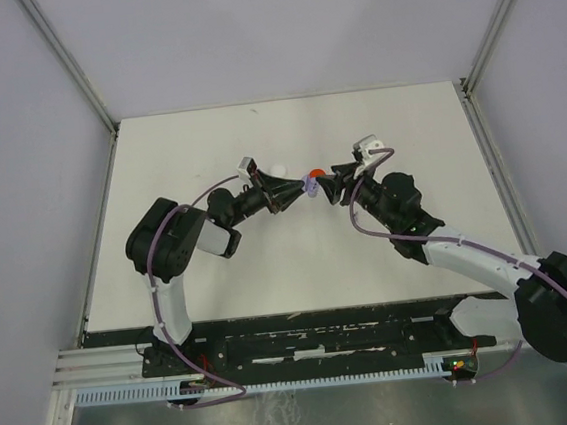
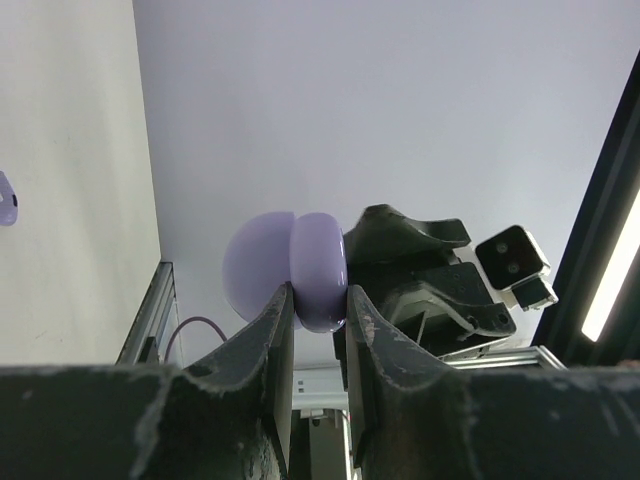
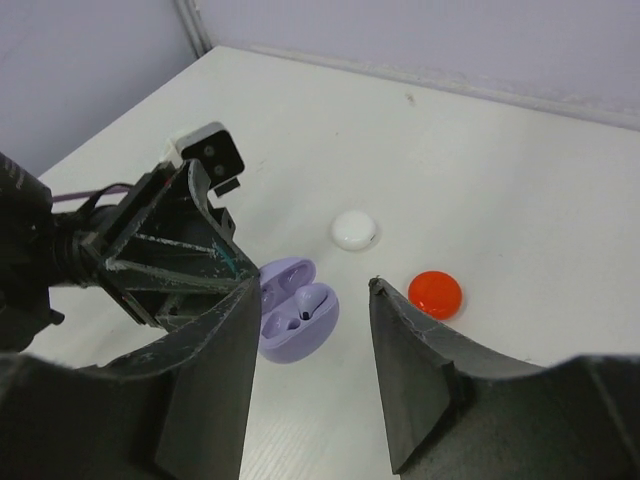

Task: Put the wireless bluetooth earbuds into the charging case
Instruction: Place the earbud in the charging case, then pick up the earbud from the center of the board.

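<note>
**Right wrist view: case clamped in the left pincer, right pincer apart in front of it**

The right wrist view looks out between the two dark fingers of the right pincer (image 3: 312,290), which stand apart with nothing between them. Just beyond the gap, the pale purple charging case (image 3: 295,318) lies hinged open, its two halves facing up. What looks like one pale purple earbud (image 3: 315,300) sits in a well of the half nearer the right finger. The well beside it shows only a small dark hole.

The left wrist view shows the left pincer (image 2: 318,296) clamped on the case. Its two fingers squeeze the rounded edge of one half from either side, and the other half bulges out to the left of the fingers. The right pincer faces it from just behind the case.

From the top external view the two pincers meet tip to tip over the middle of the surface (image 1: 406,130), with the case between them.

A red disc (image 3: 435,293) lies on the surface just past the right pincer's right finger, and a white disc (image 3: 353,230) lies farther out, beyond the case. A small pale purple bit (image 2: 4,200) shows on the surface well to the left of the left pincer, cut off by the picture's edge and too partial to identify.
</note>
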`<move>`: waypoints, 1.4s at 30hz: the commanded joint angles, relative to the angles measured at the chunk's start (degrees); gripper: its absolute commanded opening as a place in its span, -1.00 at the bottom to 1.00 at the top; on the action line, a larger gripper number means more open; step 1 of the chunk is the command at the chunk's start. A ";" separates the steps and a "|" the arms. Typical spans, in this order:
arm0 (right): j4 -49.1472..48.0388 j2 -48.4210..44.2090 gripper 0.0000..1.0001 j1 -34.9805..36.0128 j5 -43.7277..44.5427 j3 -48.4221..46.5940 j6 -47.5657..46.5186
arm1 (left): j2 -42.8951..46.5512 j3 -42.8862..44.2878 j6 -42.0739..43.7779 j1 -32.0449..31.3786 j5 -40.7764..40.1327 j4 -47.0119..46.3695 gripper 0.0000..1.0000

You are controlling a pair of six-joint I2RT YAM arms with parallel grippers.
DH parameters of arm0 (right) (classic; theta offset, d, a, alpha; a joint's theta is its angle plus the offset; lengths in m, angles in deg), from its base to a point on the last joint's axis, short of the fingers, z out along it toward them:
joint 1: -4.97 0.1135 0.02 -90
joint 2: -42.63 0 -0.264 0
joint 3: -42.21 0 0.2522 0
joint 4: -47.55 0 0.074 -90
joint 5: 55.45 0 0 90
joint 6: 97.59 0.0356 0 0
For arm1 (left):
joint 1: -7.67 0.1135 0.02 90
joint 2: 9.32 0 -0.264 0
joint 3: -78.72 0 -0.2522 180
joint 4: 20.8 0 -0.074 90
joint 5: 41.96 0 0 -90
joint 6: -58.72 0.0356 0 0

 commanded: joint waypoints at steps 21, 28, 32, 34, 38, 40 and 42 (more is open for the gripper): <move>56.01 19.36 0.30 -4.33 20.84 -23.16 4.32 | 3.94 -6.78 3.62 6.02 0.69 -4.07 -0.94; 58.04 23.86 0.31 -4.42 24.00 -24.43 3.89 | 3.04 -7.43 2.90 6.54 1.18 -5.74 -0.94; 57.95 25.10 0.31 -4.53 25.08 -24.45 3.99 | 2.50 -7.44 2.79 6.71 1.36 -6.16 -0.94; 58.07 25.68 0.31 -4.55 26.01 -24.50 4.13 | 2.29 -7.50 2.78 6.78 1.42 -6.41 -0.94; 58.23 26.88 0.32 -4.70 27.20 -24.49 4.34 | 1.88 -7.64 2.61 6.93 1.44 -6.77 -0.94; 58.22 27.58 0.31 -4.78 27.21 -24.56 4.38 | 1.67 -7.66 2.56 7.01 1.53 -7.03 -0.94; 58.13 28.24 0.32 -4.78 27.04 -24.66 4.47 | 1.36 -7.65 2.38 7.08 1.53 -7.39 -0.94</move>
